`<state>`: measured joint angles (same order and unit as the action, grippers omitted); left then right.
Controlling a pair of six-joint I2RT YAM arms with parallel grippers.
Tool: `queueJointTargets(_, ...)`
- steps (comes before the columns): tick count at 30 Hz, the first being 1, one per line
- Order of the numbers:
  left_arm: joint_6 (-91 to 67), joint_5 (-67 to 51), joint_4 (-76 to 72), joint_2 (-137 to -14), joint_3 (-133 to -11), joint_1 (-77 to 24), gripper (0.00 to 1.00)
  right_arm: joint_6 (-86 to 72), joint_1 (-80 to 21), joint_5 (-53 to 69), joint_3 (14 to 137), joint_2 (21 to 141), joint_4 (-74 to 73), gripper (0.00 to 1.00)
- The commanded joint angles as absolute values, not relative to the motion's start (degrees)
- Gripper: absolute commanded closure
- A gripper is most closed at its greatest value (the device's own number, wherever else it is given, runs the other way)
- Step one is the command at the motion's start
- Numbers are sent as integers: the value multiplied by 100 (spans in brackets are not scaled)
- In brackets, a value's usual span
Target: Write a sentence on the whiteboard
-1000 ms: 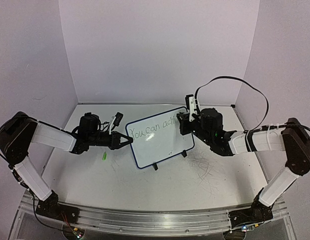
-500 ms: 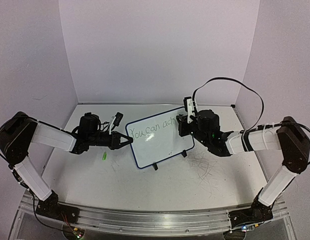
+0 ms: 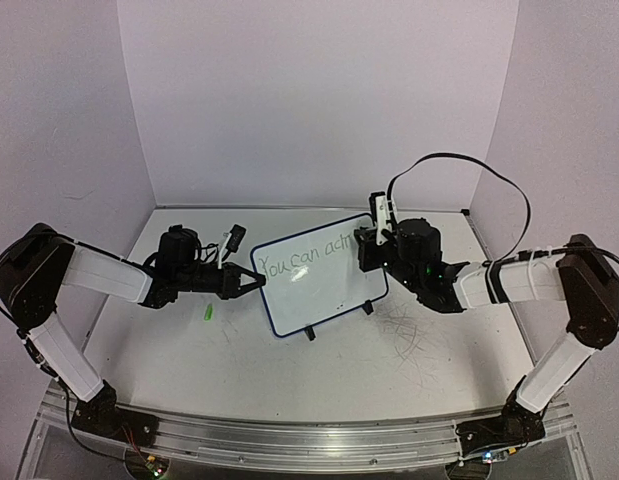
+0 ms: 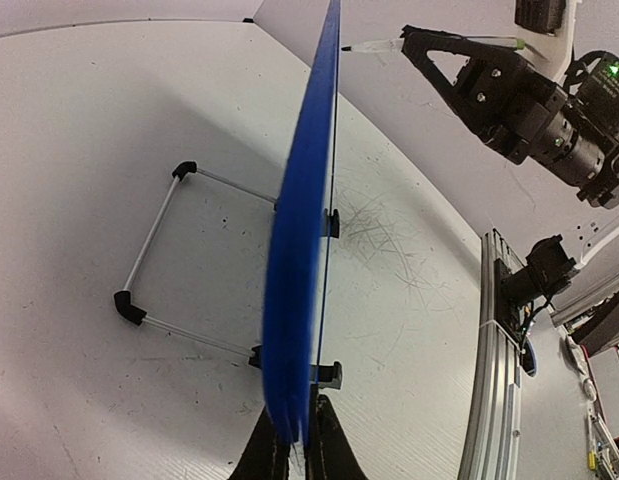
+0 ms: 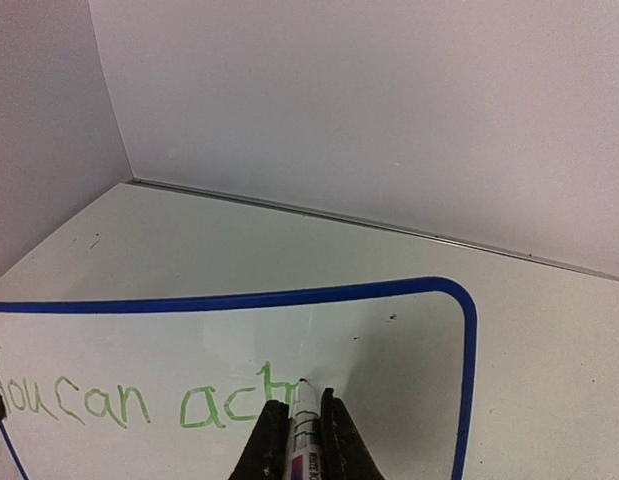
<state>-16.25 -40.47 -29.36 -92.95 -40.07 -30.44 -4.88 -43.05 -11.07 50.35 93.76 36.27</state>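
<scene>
The whiteboard (image 3: pixel 319 272), white with a thin blue rim, stands tilted on its black feet at the table's middle. Green writing (image 3: pixel 301 258) on it reads "You can ach" in the right wrist view (image 5: pixel 129 402). My left gripper (image 3: pixel 257 282) is shut on the board's left edge; the left wrist view shows the blue board (image 4: pixel 307 220) edge-on between the jaws. My right gripper (image 3: pixel 366 246) is shut on a white marker (image 5: pixel 305 425), its tip touching the board right after the "h". The marker also shows in the left wrist view (image 4: pixel 374 46).
A small green marker cap (image 3: pixel 207 312) lies on the table left of the board. Grey scribble scratches (image 3: pixel 409 335) mark the tabletop at the right. The board's wire stand (image 4: pixel 154 250) rests behind it. White walls enclose the back and sides.
The right gripper shifted slightly with the marker along the board's top line, and the green writing has grown by no more than a small stroke. The left arm and board have not moved.
</scene>
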Motion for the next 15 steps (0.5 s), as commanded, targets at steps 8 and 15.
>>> queueJointTargets(8,-1231,-3691,-2566,-9404,-4134,-3033,100,-595,-4284,-935,4906,9090,3771,100)
queueJointTargets(15,-1222,-3666,-2566,-9385,-4112,-3032,100,-511,-4283,-997,5061,9287,3771,100)
